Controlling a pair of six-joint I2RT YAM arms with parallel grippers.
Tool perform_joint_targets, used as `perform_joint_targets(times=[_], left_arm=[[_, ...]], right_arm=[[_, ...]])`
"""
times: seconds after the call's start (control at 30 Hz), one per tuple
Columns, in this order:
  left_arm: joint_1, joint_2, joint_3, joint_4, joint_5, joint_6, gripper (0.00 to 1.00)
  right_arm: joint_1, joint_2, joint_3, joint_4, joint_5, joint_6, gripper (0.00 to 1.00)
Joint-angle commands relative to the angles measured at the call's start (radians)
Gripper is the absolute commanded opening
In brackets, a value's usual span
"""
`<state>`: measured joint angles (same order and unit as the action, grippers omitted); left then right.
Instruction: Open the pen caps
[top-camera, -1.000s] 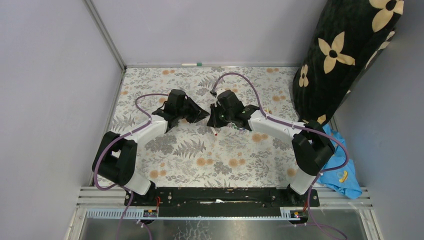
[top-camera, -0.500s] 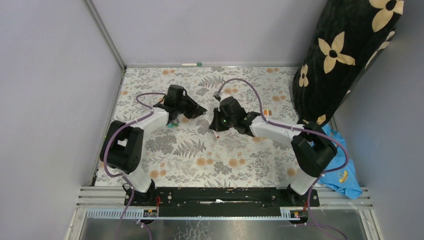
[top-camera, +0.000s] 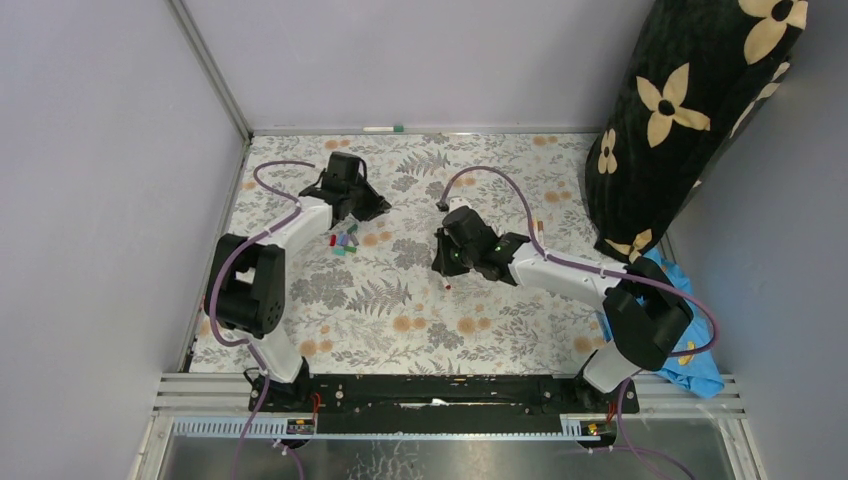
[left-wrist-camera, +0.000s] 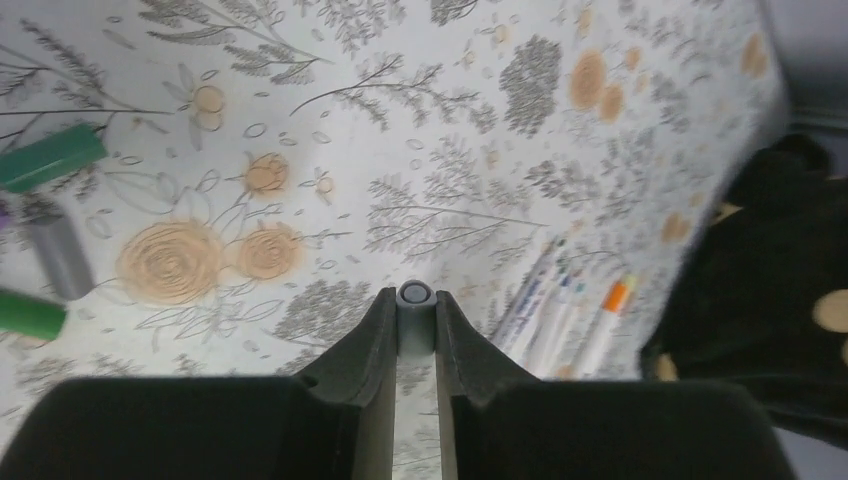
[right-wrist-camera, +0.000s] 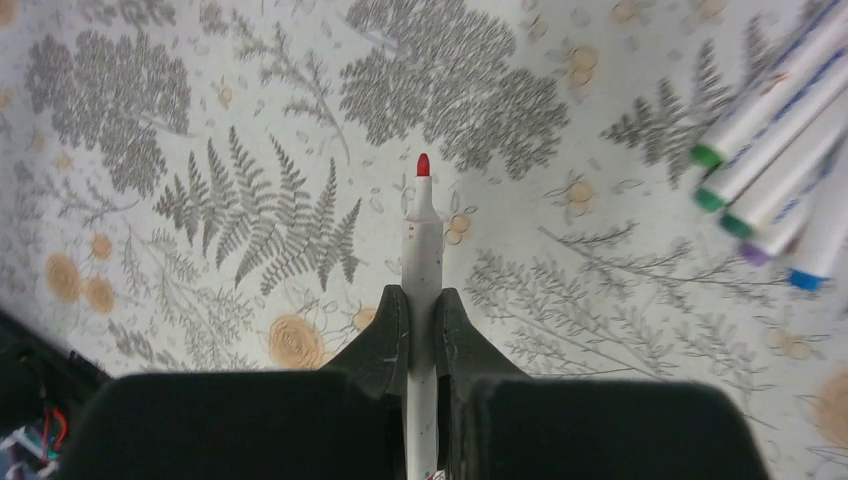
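A flower-print surface (top-camera: 400, 320) is seen w/ a big black flowered roll (top-camera: 690, 110) stood at its far right corner and a blue cloth (top-camera: 690, 350) bunched past the right edge. The left arm is reached toward the far left part; the right arm is bent in toward the middle.

The left tool (left-wrist-camera: 415, 300) is pinched onto a short greyish cap (left-wrist-camera: 415, 320), seen end-on and held above the surface. The right tool (right-wrist-camera: 422, 300) is clamped on a white pen (right-wrist-camera: 422, 235), whose red tip (right-wrist-camera: 423, 165) is bare and pointed away from the fingers.

A bundle of pens (right-wrist-camera: 775, 150) is laid on the surface at the right of the right wrist view, rear ends in view: green, purple, blue. Loose caps (top-camera: 343, 241) are grouped just beside the left tool in the top view; a green cap (left-wrist-camera: 50, 157) and a grey cap (left-wrist-camera: 60, 258) are made out among them in the left wrist view. Another pen (top-camera: 383, 129), w/ a green end, is laid along the far edge.
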<state>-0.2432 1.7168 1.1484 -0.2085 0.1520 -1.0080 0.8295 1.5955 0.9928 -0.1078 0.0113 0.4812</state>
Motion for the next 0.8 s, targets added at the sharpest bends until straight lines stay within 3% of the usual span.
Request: perform_joint_targets(times=[0.0,0.33,0.67,0.77], left_arm=[[-0.030,0.007,0.023,-0.202,-0.197,0.186,0.00],[-0.023,0.064,-0.034,-0.235,-0.388,0.209,0.12],[-0.003,0.056,-0.078,-0.182,-0.405,0.194,0.55],[-0.002,0.037,-0.082,-0.178,-0.400,0.195,0.62]], right_arm=[[-0.022,-0.046,0.092,-0.075,0.183,-0.048,0.00],[-0.181,0.009,0.098,-0.093,0.272,-0.097,0.00],[-0.267,0.105,0.120,-0.095,0.326,-0.125,0.07],[-0.276,0.121,0.119,-0.087,0.351,-0.126,0.08]])
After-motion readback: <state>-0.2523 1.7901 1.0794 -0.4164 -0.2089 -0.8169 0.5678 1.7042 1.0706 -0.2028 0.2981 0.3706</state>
